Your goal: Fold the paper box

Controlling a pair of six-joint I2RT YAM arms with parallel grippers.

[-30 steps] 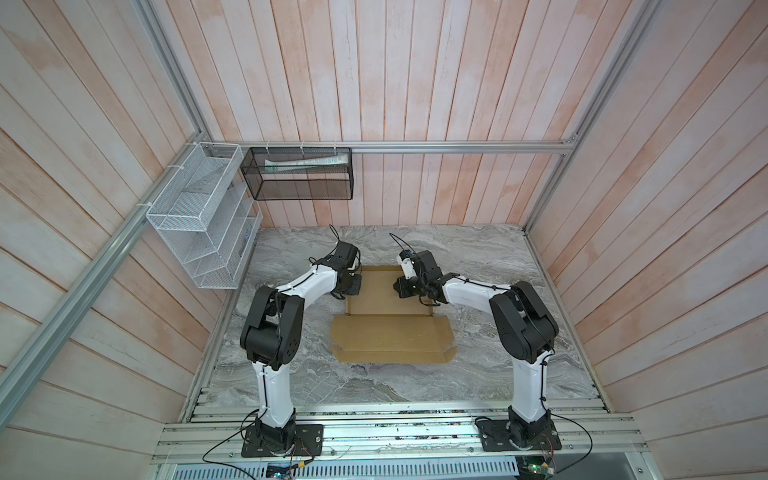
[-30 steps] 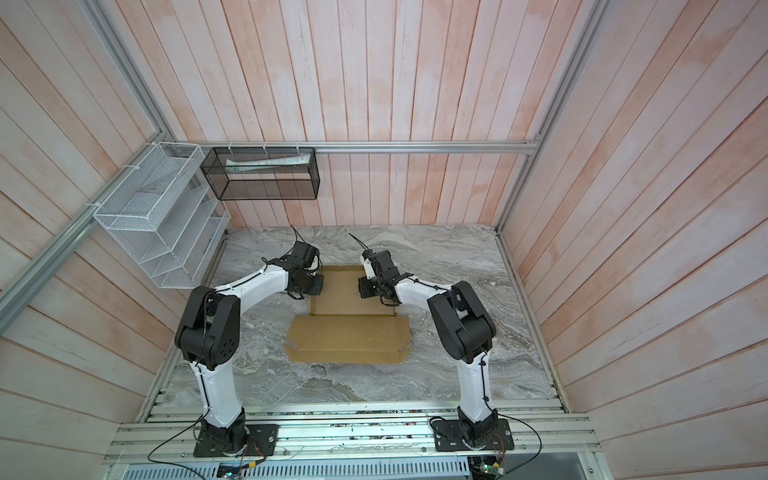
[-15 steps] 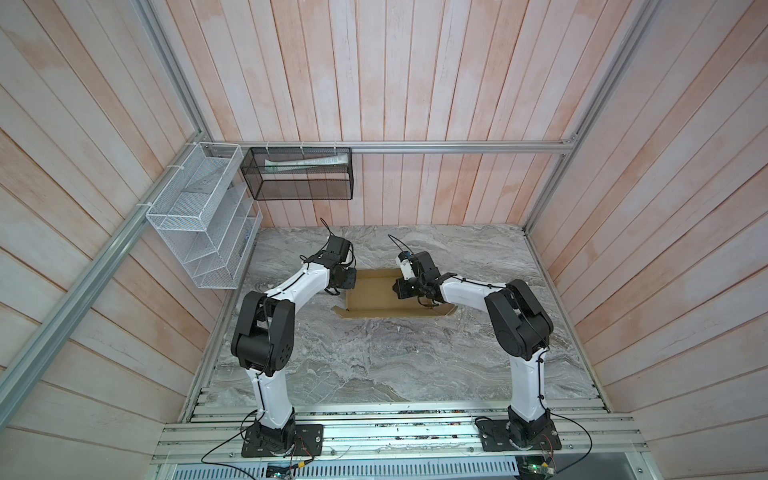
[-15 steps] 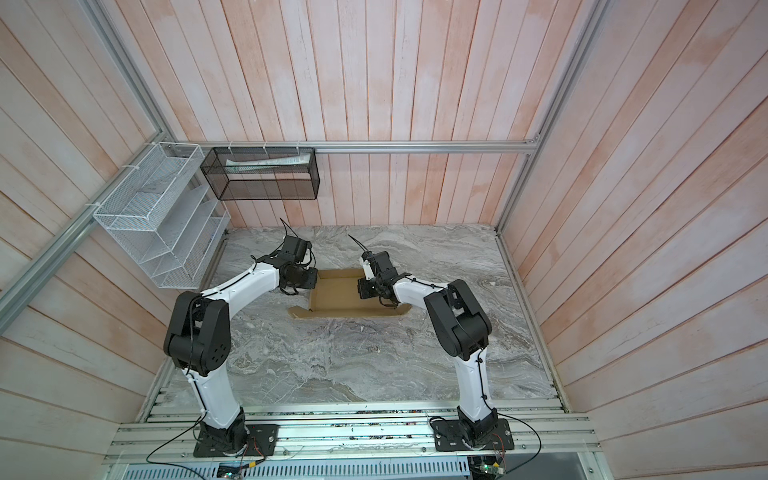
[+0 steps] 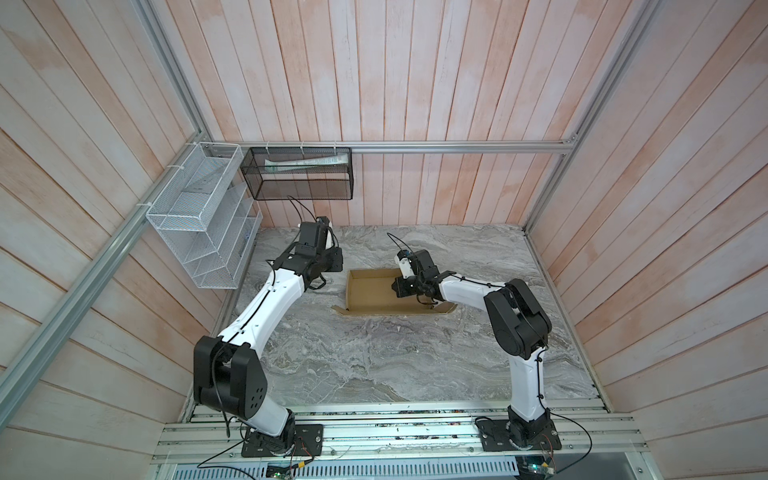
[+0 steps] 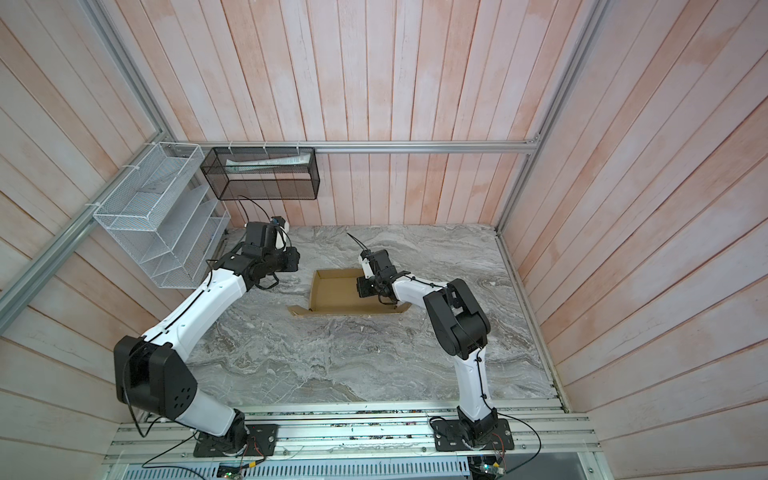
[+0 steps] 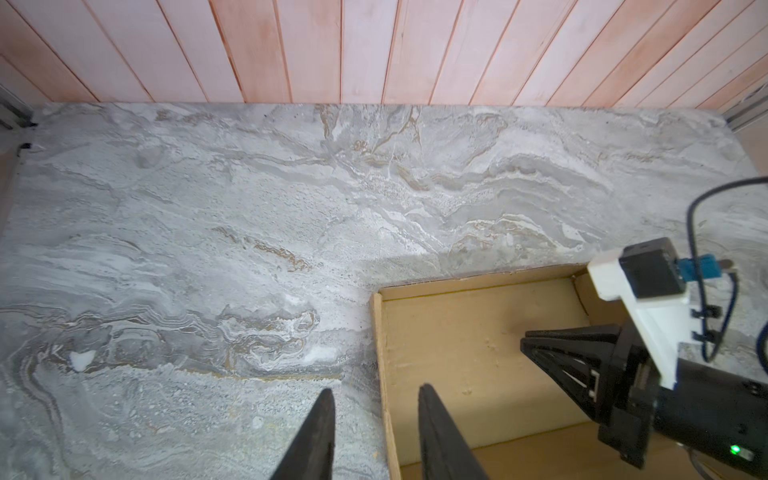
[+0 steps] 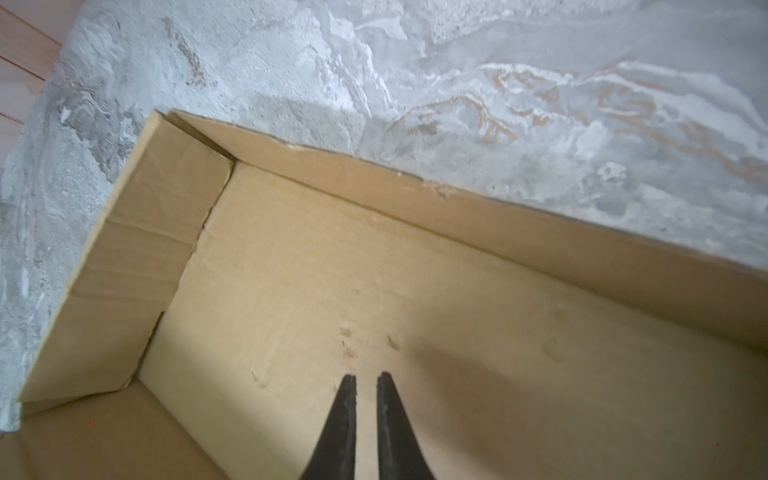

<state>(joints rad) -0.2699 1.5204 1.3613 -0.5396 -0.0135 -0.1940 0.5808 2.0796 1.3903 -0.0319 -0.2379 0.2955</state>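
the right jaws stand at a thin slit, gripping nothing, their tips low over the floor of the paper box (image 8: pixel 332 270). only the right wrist view shows this; in both top views the gap is too small to tell. the left jaws are moderately parted and empty, with the side wall (image 7: pixel 380 345) lined up between them in the left wrist view. both top views place the box mid-worktop (image 5: pixel 374 365), its near panel (image 5: pixel 395 312) jutting past both ends.

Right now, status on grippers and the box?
Left gripper open, empty, beside the paper box. Right gripper nearly shut, empty, tips inside the box. Left and far walls up; only the right arm overhangs it.
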